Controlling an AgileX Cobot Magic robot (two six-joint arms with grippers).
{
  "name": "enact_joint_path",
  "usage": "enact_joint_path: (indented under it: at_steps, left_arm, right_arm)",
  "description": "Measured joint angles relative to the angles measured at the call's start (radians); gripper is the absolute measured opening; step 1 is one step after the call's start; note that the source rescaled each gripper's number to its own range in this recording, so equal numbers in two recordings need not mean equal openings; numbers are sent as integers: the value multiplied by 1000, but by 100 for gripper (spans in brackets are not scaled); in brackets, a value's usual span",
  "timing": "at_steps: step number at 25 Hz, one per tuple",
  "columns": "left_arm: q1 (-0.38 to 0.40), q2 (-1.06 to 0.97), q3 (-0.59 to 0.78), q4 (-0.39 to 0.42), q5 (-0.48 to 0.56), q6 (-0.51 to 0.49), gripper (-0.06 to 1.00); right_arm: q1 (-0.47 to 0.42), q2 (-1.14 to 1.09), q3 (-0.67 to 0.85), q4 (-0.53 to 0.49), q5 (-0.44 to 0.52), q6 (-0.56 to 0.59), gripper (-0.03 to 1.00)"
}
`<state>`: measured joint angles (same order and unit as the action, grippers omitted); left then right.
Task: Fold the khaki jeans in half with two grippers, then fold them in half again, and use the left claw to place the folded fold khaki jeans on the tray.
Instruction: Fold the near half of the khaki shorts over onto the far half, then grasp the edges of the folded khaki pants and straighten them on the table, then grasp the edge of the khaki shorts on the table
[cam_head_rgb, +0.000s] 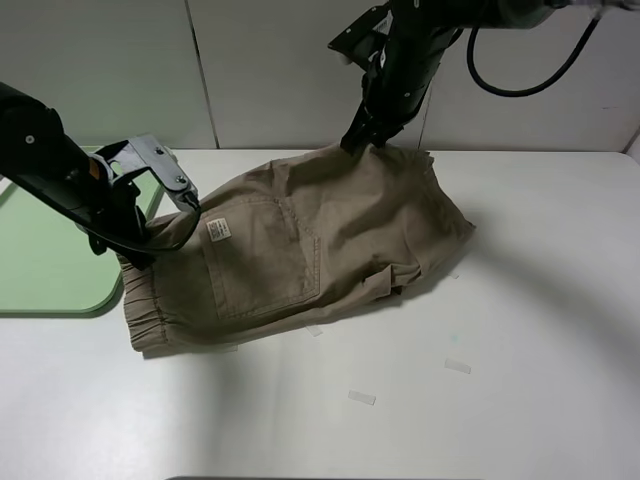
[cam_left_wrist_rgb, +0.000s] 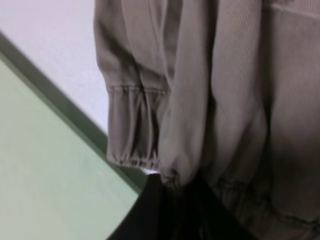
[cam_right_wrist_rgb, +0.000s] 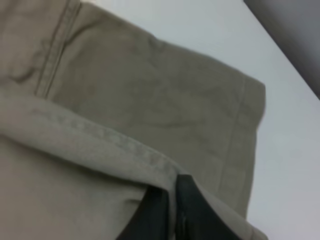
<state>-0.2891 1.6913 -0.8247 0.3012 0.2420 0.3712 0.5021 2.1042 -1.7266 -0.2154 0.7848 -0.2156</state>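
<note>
The left pincer is clamped tight on the gathered waistband of the khaki jeans, and the right pincer pinches their far edge. The jeans lie rumpled on the white tabletop, waistband end just beside the green tray, with a small white label showing.

There is one pair of khaki jeans, one tray and one table. One left claw and one right gripper make two in all. Three small tape scraps show clearly on the table. There are perhaps one or two more, too faint to count.
</note>
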Motion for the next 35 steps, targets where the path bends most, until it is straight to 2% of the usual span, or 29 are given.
enact_joint_path:
  at_steps: [4, 5, 6, 7, 8, 10, 11, 13, 20, 22, 25, 30, 35]
  left_arm:
    - [0, 0, 0, 1, -46, 0, 3]
    - [0, 0, 0, 1, -57, -2, 7]
    - [0, 0, 0, 1, -68, -7, 18]
    - [0, 0, 0, 1, -80, -14, 34]
    - [0, 0, 0, 1, -92, -23, 53]
    - [0, 0, 0, 1, -113, -43, 81]
    - [0, 0, 0, 1, -123, -47, 88]
    - [0, 0, 0, 1, -136, -52, 95]
    - [0, 0, 0, 1, -155, -53, 99]
    - [0, -1, -2, 0, -118, -57, 100]
    - [0, -20, -32, -14, 21, -105, 99]
    - [0, -130, -106, -19, 303, -244, 99]
    - [0, -292, -123, -19, 490, -338, 98]
  right_arm:
    - [0, 15, 0, 5, -35, 0, 0]
    - [0, 15, 0, 5, -43, 0, 1]
    - [0, 15, 0, 4, -45, 0, 7]
    - [0, 15, 0, 4, -45, 0, 18]
    - [0, 15, 0, 4, -45, 4, 39]
    - [0, 15, 0, -10, -44, 20, 78]
    - [0, 15, 0, -22, -42, 31, 86]
    - [0, 15, 0, -45, -32, 46, 95]
    - [0, 8, 0, -42, 8, 56, 100]
    - [0, -5, 0, -33, 17, 68, 100]
    - [0, -29, -1, -26, 55, 87, 100]
    - [0, -53, -4, 36, 157, 91, 100]
    - [0, -54, -4, 97, 239, 91, 100]
